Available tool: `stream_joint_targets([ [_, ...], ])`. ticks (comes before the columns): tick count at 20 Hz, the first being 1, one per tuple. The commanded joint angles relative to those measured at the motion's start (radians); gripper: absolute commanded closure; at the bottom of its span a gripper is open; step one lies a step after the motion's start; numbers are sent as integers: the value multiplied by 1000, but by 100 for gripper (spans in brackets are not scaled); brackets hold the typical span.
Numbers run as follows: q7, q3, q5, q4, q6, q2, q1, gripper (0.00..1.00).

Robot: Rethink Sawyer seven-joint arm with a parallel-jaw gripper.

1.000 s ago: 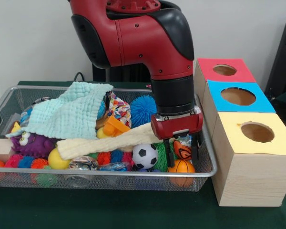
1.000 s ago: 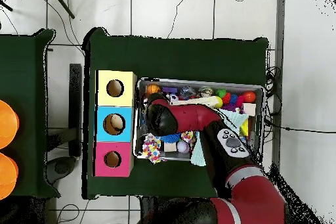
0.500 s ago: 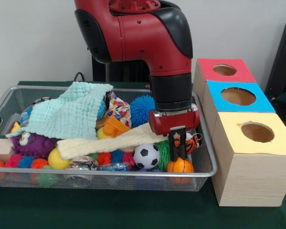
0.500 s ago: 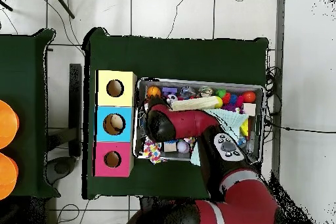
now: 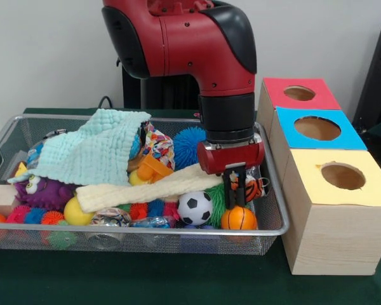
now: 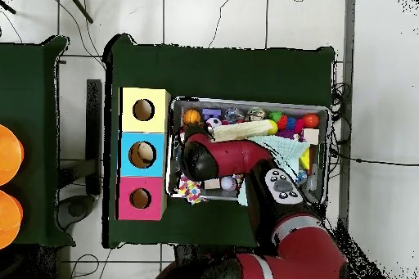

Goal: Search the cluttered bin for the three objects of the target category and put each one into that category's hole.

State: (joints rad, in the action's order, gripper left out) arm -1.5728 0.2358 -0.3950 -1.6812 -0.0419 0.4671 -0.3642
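My gripper [image 5: 236, 190] hangs low over the right end of the wire bin [image 5: 146, 233]. Its fingers are shut on a small orange toy with black stripes [image 5: 254, 187], which shows just to their right. Directly below lies an orange basketball [image 5: 239, 218], also visible in the overhead view as the basketball [image 6: 191, 115]. A soccer ball [image 5: 194, 208] lies to its left. Three boxes with round holes stand beside the bin: yellow [image 5: 343, 176], blue [image 5: 317, 128] and red [image 5: 299, 93]. In the overhead view the arm [image 6: 225, 151] hides the gripper.
The bin is piled with a mint cloth [image 5: 92, 149], a cream fabric roll [image 5: 146, 188], a blue spiky ball [image 5: 189, 146], a purple plush [image 5: 41, 190], a yellow ball [image 5: 76, 213] and several small spiky balls. The bin wall stands close to the yellow box.
The fingers were open around the striped toy a second ago and have since shut on it. The gripper has shifted slightly, at about the same height.
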Motion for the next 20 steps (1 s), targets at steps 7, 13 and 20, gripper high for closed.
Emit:
stream_joint_targets([
  [7,-120,-12,8,-114,-109,23,-4,100],
  [13,-114,-6,22,-120,-142,47,-5,100],
  [20,-112,-2,34,-128,-175,80,-3,100],
])
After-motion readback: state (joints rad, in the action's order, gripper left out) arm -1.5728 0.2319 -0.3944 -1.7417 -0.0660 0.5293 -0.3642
